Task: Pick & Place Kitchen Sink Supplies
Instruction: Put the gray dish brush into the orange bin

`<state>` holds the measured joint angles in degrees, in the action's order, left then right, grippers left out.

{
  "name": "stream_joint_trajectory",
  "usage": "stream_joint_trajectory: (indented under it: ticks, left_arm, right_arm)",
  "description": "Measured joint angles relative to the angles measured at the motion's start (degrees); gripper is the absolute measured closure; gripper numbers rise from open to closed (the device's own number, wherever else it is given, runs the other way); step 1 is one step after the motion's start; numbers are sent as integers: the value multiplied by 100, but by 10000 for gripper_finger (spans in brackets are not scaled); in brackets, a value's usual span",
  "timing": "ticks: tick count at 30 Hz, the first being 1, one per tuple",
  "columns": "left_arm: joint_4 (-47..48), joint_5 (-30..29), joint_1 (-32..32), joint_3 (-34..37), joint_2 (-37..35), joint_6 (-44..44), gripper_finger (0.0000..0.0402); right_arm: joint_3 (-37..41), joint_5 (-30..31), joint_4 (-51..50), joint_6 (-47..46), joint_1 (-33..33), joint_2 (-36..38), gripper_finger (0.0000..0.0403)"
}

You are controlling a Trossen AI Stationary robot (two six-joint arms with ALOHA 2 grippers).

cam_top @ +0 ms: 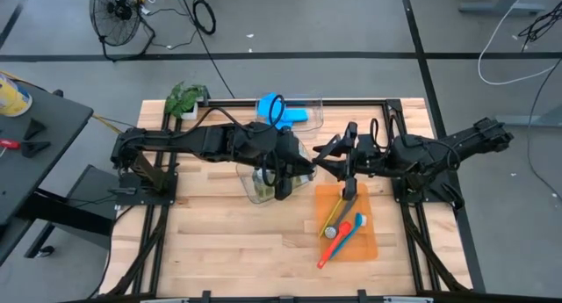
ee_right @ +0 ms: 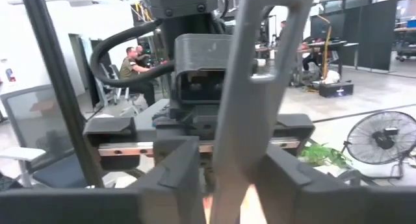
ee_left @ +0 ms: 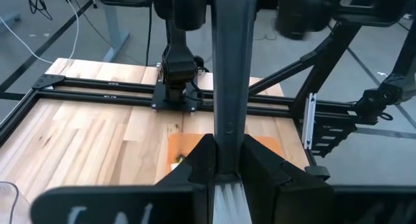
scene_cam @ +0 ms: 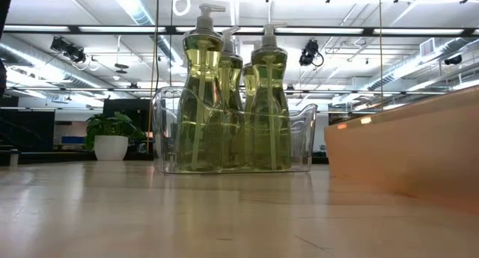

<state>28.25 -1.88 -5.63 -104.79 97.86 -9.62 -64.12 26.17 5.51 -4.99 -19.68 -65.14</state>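
Both dark six-joint arms reached inward from their sides and met near the middle of the counter. The left end effector pointed down, its fingers clamped on a slim dark grey brush handle. The right end effector stood just beside it, its fingers set on either side of a grey handle.

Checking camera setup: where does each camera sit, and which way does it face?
High: overhead, straight down on table; left arm, right arm show.
Low: table-top height, level across at pump bottles in clear bin; no robot part shows.
Left wrist: on left arm, past left tool gripping dark grey brush, toward orange tray.
Right wrist: on right arm, past right tool, toward left arm.
Shared: both wrist views show the brush.
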Motion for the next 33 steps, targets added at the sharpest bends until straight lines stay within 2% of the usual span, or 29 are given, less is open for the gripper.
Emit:
stream_joint_trajectory:
  ticks: [4, 7, 11, 14, 21, 26, 29, 33]
  left_arm:
    - [-7, -4, 0, 0, 0, 55, 341]
    - [-7, -19, 18, 0, 0, 118, 326]
    - [-15, -17, 34, 0, 0, 120, 300]
    - [41, -100, 50, 0, 0, -37, 274]
    - [375, -326, 63, 7, -116, -33, 171]
    - [827, -323, 128, 7, -518, -225, 128]
    - [1141, -334, 177, 7, -819, -312, 127]
    - [1620, -471, 173, 4, -1181, -275, 139]
  right_arm:
    - [0, 39, -1, 34, 1, 0, 312]
    - [0, 37, 0, 134, 0, 0, 340]
    - [2, 35, -3, 330, 0, 0, 340]
    - [0, 35, -3, 400, -2, 0, 325]
    - [2, 0, -162, 531, -2, 61, 329]
    - [2, -23, -1111, 88, -2, 268, 332]
    - [2, -137, -1938, -290, -11, 415, 330]
    - [2, -606, -3004, -537, -59, 509, 329]
